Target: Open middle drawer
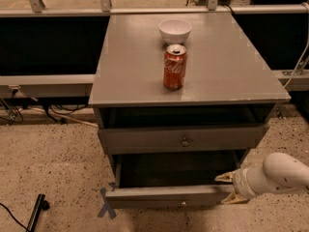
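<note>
Camera view, lower centre: the grey flat-fronted middle drawer stands pulled out, so the opening looks essentially done. The white gripper sits at its right end, fingers apart.

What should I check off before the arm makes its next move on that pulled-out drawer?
1. Is the middle drawer open? ok: it is pulled out, and its dark inside shows behind its front.
2. Is the gripper at the drawer? ok: it is at the right end of the front.
3. Is the gripper free to back away? ok: its fingers are apart and hold nothing.
4. Is the soda can upright? ok: it stands on the cabinet top.
5. Is the bowl upright? ok: it sits behind the can.
</note>
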Controlling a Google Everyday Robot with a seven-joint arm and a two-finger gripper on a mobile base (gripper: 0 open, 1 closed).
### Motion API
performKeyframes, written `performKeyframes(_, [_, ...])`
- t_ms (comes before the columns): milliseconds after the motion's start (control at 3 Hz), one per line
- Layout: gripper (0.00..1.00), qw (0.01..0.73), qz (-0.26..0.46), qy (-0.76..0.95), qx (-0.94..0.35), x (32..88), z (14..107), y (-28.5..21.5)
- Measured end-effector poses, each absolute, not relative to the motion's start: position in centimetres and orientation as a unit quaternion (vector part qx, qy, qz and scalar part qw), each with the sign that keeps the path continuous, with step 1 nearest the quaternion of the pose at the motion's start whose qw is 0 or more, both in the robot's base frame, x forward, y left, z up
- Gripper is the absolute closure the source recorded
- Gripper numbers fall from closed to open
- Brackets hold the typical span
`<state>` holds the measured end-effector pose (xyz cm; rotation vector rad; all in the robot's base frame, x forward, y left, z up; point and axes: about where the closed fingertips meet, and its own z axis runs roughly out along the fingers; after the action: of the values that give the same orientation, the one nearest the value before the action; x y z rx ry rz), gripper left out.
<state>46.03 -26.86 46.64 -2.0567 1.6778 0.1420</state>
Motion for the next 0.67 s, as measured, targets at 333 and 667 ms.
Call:
performKeyframes(333, [0.59,0.246,0.033,0.606,-0.756,49.2,47.4,-25.8])
performKeyframes(667, [0.83,0.249,0.021,0.612,-0.75,52.0,46.9,-24.9])
